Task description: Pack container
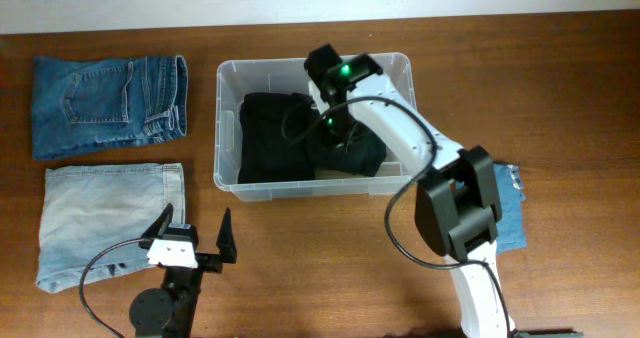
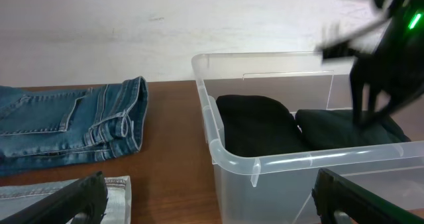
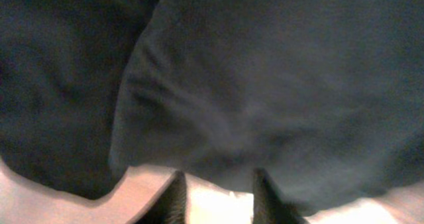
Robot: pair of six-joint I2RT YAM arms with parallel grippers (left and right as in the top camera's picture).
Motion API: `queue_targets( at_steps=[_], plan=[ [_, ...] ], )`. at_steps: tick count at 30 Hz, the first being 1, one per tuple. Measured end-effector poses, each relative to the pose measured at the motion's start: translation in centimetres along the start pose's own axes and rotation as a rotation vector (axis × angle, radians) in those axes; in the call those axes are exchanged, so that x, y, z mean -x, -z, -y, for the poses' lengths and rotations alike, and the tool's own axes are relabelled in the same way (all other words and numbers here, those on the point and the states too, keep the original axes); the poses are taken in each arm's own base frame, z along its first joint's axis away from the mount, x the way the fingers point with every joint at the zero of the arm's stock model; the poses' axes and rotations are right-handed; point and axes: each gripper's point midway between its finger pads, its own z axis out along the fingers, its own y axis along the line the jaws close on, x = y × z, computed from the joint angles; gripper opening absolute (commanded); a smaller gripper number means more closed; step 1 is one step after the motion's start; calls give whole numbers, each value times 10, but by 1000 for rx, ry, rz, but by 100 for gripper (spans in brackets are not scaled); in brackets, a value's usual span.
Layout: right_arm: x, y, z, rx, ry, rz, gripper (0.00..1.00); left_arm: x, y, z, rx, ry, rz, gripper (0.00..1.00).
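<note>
The container (image 1: 226, 128) is a clear plastic bin at the table's middle; it also shows in the left wrist view (image 2: 278, 160). Two folded black garments lie in it, one on the left (image 1: 266, 136) and one on the right (image 1: 362, 156). My right gripper (image 1: 335, 136) is down inside the bin, over the right garment. In the right wrist view its fingers (image 3: 218, 184) are apart with only the bin floor between them, at the edge of the dark cloth (image 3: 265, 71). My left gripper (image 1: 196, 240) is open and empty, in front of the bin.
Folded dark blue jeans (image 1: 105, 103) lie at the back left. Folded light blue jeans (image 1: 100, 218) lie at the front left, beside my left gripper. Another blue garment (image 1: 512, 218) lies at the right, partly under the right arm.
</note>
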Motion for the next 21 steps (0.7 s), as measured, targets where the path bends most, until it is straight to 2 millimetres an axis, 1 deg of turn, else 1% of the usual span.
queue_targets(
  at_steps=[1,2,3,4,6,8,10,11,13,16,19,21],
  plan=[
    [2,16,3,-21,1,23,78,0,0,0,0,0,0,100],
    [7,38,5,-41,6,66,83,0,0,0,0,0,0,100],
    [6,63,9,-66,3,96,90,0,0,0,0,0,0,99],
    [5,75,11,-76,2,108,100,0,0,0,0,0,0,99],
    [-1,113,18,-105,-14,160,99,0,0,0,0,0,0,99],
    [-10,149,29,-134,-50,208,99,0,0,0,0,0,0,100],
    [-23,176,46,-165,-109,238,99,0,0,0,0,0,0,100],
    [-31,188,59,-186,-153,249,99,0,0,0,0,0,0,99],
    [-47,204,84,-212,-238,252,99,0,0,0,0,0,0,99],
    [-59,220,124,-232,-373,285,99,0,0,0,0,0,0,99],
    [-74,229,161,-234,-499,295,99,0,0,0,0,0,0,99],
    [-85,231,177,-224,-565,294,99,0,0,0,0,0,0,99]
  ],
)
